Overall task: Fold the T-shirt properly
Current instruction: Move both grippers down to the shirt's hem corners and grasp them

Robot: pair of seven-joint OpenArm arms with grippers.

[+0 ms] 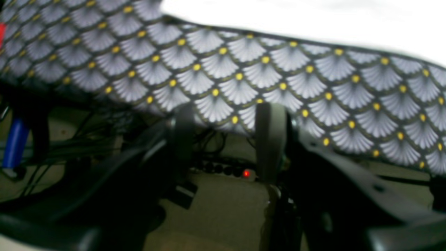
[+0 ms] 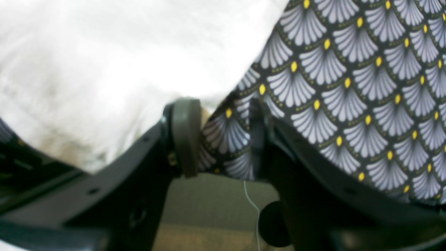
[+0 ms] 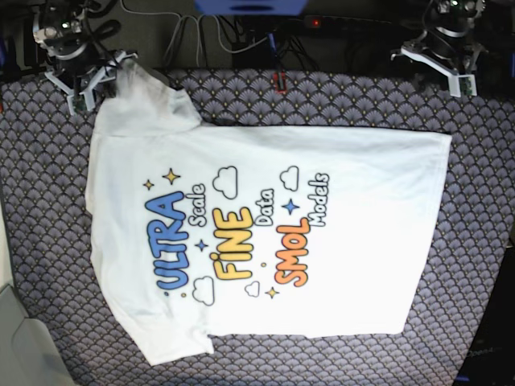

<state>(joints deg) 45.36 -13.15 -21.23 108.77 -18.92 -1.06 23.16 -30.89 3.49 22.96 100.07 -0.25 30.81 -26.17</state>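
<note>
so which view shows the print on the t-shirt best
The base view: the whole T-shirt lies spread flat on the patterned cloth, print side up, with every word of the print readable. The right wrist view shows only blurred plain white fabric; the left wrist view catches just a white edge. Neither shows the print.

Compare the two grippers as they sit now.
The right gripper sits at the T-shirt sleeve, white cloth beside its fingers; the left gripper sits off the shirt, near the patterned tablecloth edge. Both have fingers apart, holding nothing.
</note>
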